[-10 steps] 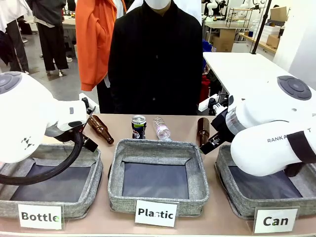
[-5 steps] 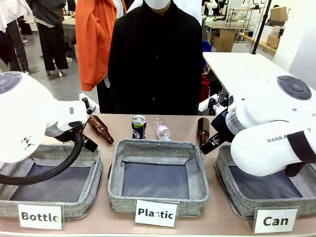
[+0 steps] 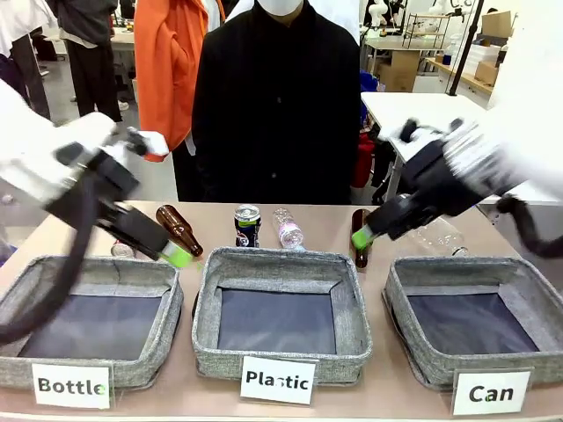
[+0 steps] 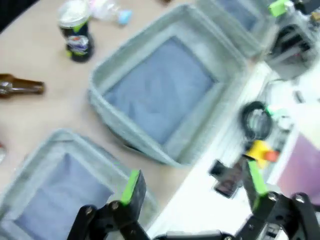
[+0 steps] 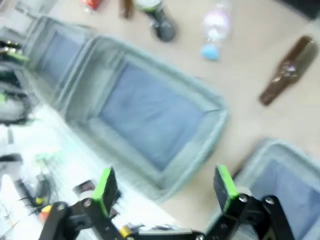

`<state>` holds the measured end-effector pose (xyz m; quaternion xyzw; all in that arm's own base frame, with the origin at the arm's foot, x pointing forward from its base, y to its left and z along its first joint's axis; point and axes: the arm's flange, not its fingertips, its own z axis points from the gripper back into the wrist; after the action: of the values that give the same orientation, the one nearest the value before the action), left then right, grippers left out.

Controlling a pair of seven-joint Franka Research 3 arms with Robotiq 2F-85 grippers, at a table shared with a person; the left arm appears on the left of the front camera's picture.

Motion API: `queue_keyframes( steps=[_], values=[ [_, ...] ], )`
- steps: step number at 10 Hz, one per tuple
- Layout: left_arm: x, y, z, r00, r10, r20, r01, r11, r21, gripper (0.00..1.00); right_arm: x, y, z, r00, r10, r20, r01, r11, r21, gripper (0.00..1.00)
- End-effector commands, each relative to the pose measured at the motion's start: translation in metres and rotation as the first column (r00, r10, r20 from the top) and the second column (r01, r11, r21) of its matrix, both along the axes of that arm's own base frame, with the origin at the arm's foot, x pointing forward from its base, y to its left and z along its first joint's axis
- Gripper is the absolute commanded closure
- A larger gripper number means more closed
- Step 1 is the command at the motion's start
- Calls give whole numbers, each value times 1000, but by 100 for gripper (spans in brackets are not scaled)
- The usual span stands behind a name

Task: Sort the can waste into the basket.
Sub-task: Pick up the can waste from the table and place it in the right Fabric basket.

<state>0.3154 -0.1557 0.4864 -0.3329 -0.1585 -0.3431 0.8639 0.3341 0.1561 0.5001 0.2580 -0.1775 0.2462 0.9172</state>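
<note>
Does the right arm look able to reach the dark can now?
Likely yes: right gripper open, dark can upright with nothing above it; a clear bottle lies close beside.

A tan bench (image 3: pixel 211 403) stands in a large open hall with a smooth grey floor (image 3: pixel 123 145). Behind it on the right is a white table (image 3: pixel 422 107). Farther back are a brown cardboard box (image 3: pixel 400 70) and an open metal shelf rack (image 3: pixel 427 26). People (image 3: pixel 92 61) stand at the far left. The light is bright and even, without hard shadows
</note>
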Motion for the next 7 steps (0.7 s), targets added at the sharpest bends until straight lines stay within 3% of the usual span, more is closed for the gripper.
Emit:
queue_keyframes(
  steps=[1, 2, 4, 6, 7],
  values=[
    [11, 76, 11, 981, 74, -178, -107, 977, -185, 0, 2, -87, 27, 981, 1, -192, 58, 951, 303, 0],
    [10, 128, 16, 962, 163, -217, -227, 922, -313, 0, -3, -130, 28, 981, -24, -192, 101, 910, 403, 0],
    [-7, 229, 3, 889, 354, -291, -457, 737, -498, 0, -29, -202, 23, 978, -144, -150, 202, 824, 529, 0],
    [-37, 299, -36, 762, 508, -401, -640, 498, -586, 0, -61, -270, 4, 937, -319, -144, 336, 700, 631, 0],
    [-55, 317, -52, 703, 558, -442, -696, 408, -591, 0, -72, -293, -6, 909, -384, -163, 390, 641, 661, 0]
  ],
)
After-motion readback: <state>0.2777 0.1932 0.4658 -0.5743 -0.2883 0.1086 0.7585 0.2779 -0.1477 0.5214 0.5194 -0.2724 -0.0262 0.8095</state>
